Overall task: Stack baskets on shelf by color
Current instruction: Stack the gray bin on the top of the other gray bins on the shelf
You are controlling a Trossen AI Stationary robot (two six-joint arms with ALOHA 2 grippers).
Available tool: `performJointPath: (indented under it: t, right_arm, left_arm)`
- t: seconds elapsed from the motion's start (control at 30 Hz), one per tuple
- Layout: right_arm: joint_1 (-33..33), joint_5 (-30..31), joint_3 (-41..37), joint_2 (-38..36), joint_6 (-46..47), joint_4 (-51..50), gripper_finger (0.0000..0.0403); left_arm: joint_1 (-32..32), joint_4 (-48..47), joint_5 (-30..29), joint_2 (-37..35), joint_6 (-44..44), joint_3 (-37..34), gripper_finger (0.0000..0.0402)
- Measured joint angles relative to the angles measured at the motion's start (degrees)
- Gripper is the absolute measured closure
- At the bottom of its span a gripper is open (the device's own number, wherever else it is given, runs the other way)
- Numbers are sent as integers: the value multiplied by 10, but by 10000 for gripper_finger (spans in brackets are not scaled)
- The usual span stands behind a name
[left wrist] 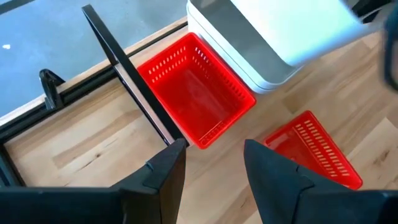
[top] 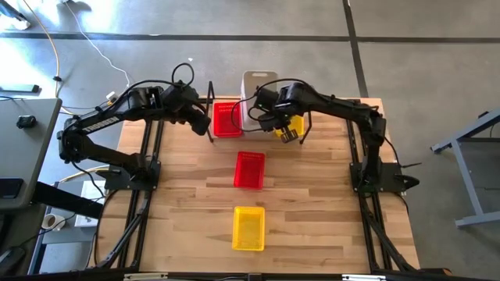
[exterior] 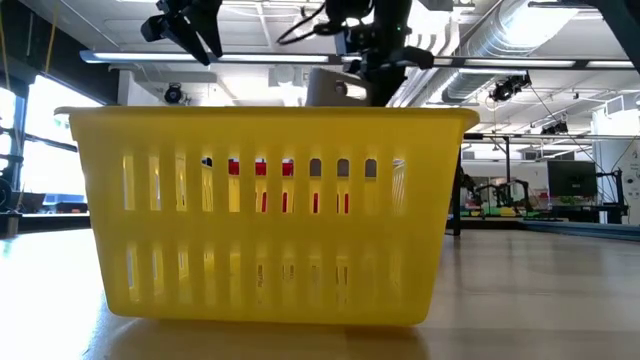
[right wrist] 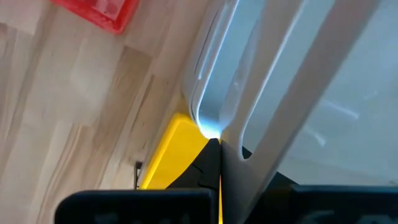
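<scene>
Holding a clear-grey basket (top: 258, 86) by its rim, the right gripper (top: 262, 109) looks to be in the middle of carrying or setting it at the far edge of the table (top: 312, 218). The right wrist view shows the fingers pinched together on the translucent rim, with a yellow basket at the back (right wrist: 171, 155) just beneath.

Nearest the front edge a yellow basket (top: 248, 228) sits alone, empty, filling the low view. Beyond it, near the table's middle, lies a loose red basket (top: 250, 169), also empty and apart from the rest. Farther on, by the far edge, a second red basket (top: 227, 119) rests on the shelf (left wrist: 118, 62) beside a black post; the left wrist view shows nothing inside it. The clear-grey basket overhangs the far edge between that red one and the yellow one at the back, which is largely hidden under the right arm.

The left gripper (top: 201, 119) hovers just beside the shelf's red basket, fingers (left wrist: 165, 174) apart and holding nothing.

As I judge it, sorting is only partly done: two baskets wait on the open table. The next move calls for lowering the clear-grey basket squarely at its place without knocking its neighbours, then fetching the loose red one to nest into its match.
</scene>
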Motion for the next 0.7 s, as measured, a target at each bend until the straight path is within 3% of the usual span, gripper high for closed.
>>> performJointPath:
  t: [0.7]
  right_arm:
    - [-17,-44,0,37,26,-3,403]
  left_arm:
    - [0,0,0,0,2,0,249]
